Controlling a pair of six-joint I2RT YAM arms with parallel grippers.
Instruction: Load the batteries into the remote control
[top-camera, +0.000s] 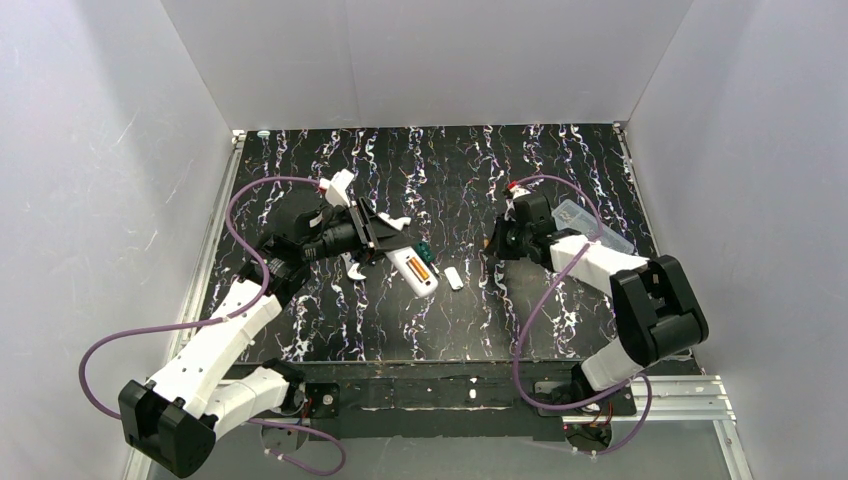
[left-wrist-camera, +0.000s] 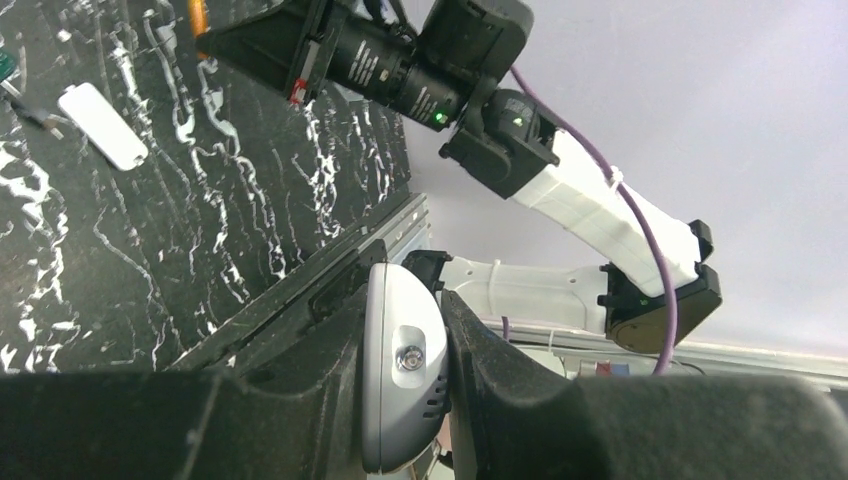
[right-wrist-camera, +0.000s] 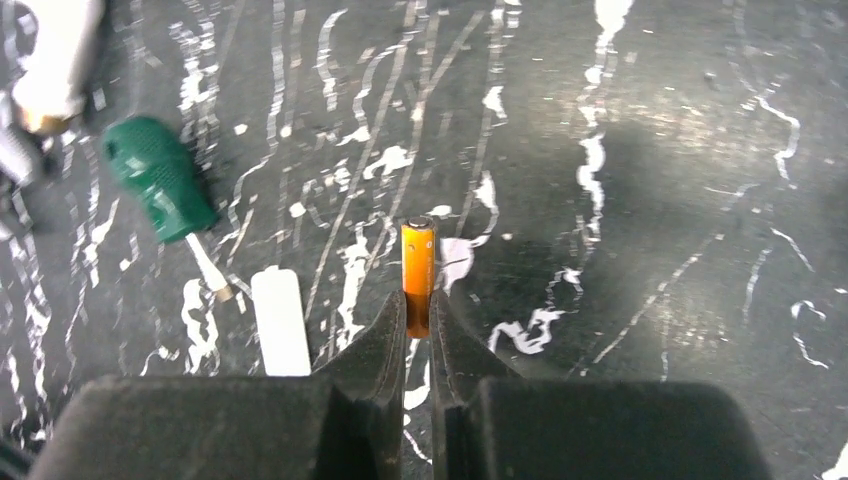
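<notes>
The white remote control (top-camera: 417, 272) is held back-up above the black table, with one orange battery (top-camera: 422, 268) showing in its recess. My left gripper (top-camera: 391, 249) is shut on the remote's far-left end. In the left wrist view the remote (left-wrist-camera: 398, 400) sits end-on between the fingers of the left gripper (left-wrist-camera: 405, 310). My right gripper (top-camera: 496, 243) is shut on the second orange battery (right-wrist-camera: 418, 265), held just above the table to the right of the remote. The battery sticks out past the right gripper (right-wrist-camera: 418, 325).
A small loose white cover piece (top-camera: 454, 278) lies just right of the remote and shows in the right wrist view (right-wrist-camera: 280, 322). A green-handled screwdriver (right-wrist-camera: 162, 190) lies behind it. A clear plastic box (top-camera: 592, 223) sits at the far right. White walls enclose the table.
</notes>
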